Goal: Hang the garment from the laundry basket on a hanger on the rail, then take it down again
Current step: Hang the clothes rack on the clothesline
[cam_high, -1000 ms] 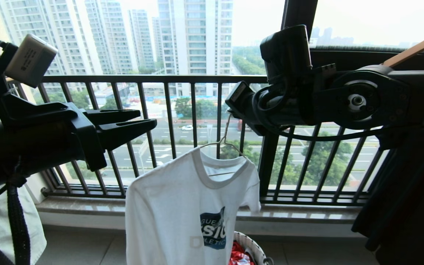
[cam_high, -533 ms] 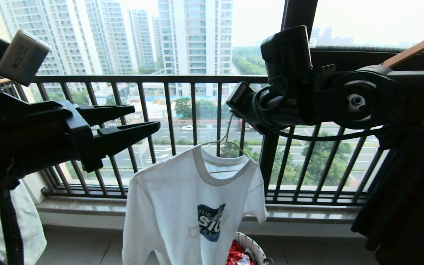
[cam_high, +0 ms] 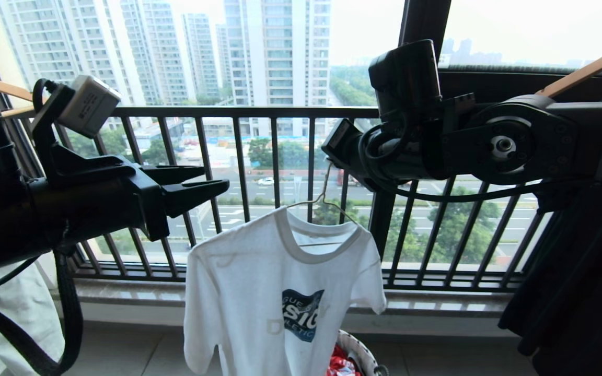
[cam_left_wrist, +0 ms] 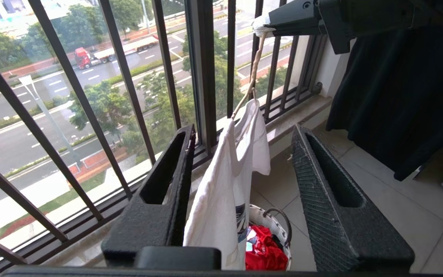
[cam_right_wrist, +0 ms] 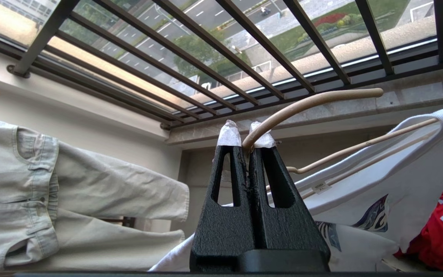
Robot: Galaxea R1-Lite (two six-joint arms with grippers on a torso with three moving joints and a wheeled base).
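The garment, a white T-shirt with a dark blue chest print, hangs on the thin cream hanger in mid-air in front of the window. My right gripper is shut on the hanger's hook, its taped tips pinching the wire; in the left wrist view the right gripper shows above the shirt. My left gripper is open and empty, level with the hook and to the shirt's left, not touching it. The laundry basket stands on the floor below the shirt. The rail is out of view.
The black barred window railing and stone sill run behind the shirt. A red cloth lies in the basket. A pale garment hangs on the left, a dark one on the right under a wooden hanger.
My left gripper's jaws spread wider half a second ago and have narrowed again. The left wrist has shifted right toward the shirt. The shirt has swung a little; the right gripper keeps its hold.
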